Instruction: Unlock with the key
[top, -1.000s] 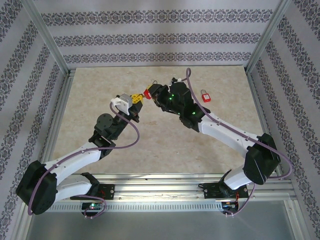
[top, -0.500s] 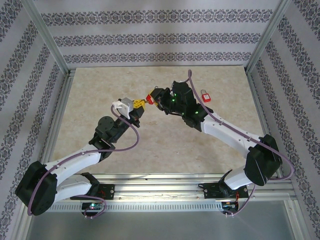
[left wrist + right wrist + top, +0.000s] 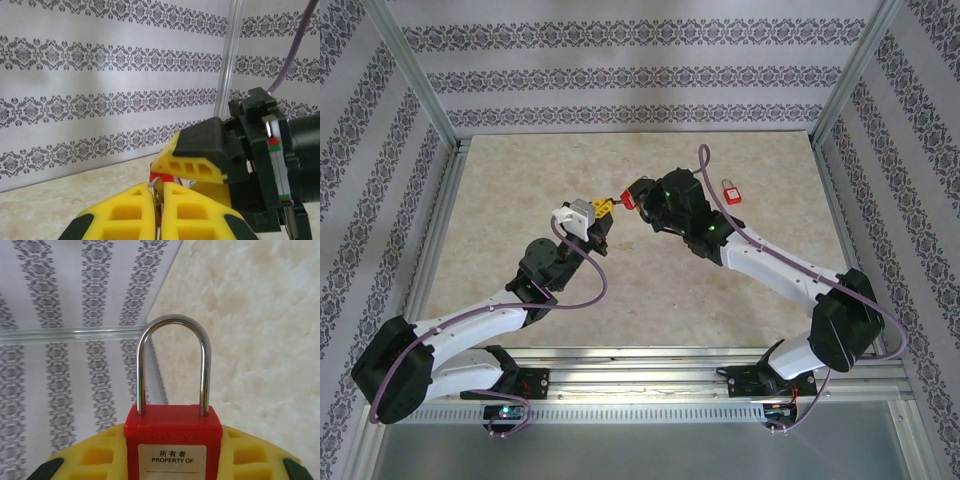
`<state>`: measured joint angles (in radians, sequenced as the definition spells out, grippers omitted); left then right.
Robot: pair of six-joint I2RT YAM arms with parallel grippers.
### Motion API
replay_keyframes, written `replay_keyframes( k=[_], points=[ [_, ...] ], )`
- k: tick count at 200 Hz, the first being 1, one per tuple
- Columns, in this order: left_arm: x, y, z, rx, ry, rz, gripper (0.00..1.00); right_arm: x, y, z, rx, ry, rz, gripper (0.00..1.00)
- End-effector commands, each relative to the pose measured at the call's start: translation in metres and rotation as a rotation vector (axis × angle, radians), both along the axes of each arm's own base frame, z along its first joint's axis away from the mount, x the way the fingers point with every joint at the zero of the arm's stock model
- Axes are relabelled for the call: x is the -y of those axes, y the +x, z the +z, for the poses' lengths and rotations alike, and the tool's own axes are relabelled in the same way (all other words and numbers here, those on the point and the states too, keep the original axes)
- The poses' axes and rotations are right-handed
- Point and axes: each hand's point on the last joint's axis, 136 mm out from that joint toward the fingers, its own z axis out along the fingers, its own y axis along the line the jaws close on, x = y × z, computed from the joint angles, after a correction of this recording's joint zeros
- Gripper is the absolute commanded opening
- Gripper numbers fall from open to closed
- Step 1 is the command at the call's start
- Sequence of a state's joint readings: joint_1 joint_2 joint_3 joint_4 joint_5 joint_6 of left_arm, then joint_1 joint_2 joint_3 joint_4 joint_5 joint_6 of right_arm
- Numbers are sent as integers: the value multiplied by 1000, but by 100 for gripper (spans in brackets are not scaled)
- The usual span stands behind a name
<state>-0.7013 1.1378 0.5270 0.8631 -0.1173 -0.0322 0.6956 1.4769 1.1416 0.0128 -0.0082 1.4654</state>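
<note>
A red padlock (image 3: pixel 172 432) with a closed steel shackle (image 3: pixel 173 360) is clamped between the yellow fingers (image 3: pixel 95 460) of my right gripper (image 3: pixel 172 440), its "PROPERTY OF" label facing the camera. From above, the padlock (image 3: pixel 628 197) is held over the middle of the table by the right gripper (image 3: pixel 634 197). My left gripper (image 3: pixel 603 208) is shut on a thin metal key (image 3: pixel 158 192), whose tip points at the red padlock (image 3: pixel 161 178) just ahead. In the left wrist view the key sits between the left gripper's (image 3: pixel 158 189) fingers, very close to the lock body.
A second red padlock (image 3: pixel 730 190) lies on the marble tabletop (image 3: pixel 520 170) to the right of the right arm. Aluminium frame posts (image 3: pixel 415 80) and patterned walls enclose the table on three sides.
Both grippers have drifted slightly rightward and toward the near edge, staying tip to tip. The left gripper has stayed close to the padlock. Both grips are unchanged.
</note>
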Motion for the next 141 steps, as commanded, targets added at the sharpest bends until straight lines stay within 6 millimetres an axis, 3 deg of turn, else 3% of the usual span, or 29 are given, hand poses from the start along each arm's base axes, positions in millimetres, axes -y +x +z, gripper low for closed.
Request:
replay_keyframes(
  k=[1,37,65,112,141],
  points=[
    [-8,-5,35,74,-48,30,0,29,1,-27,-26,-254,-20,0],
    [2,-19,41,23,-103,-99,0,81,-28,-103,-173,-663,30,0],
    [9,-27,43,-28,-146,-178,0,100,-42,-143,-225,-832,100,0],
    [6,-30,39,-79,-136,-173,0,115,-49,-170,-292,-1015,199,0],
    [2,-33,36,-96,-136,-169,0,119,-52,-189,-330,-1014,236,15]
  ],
)
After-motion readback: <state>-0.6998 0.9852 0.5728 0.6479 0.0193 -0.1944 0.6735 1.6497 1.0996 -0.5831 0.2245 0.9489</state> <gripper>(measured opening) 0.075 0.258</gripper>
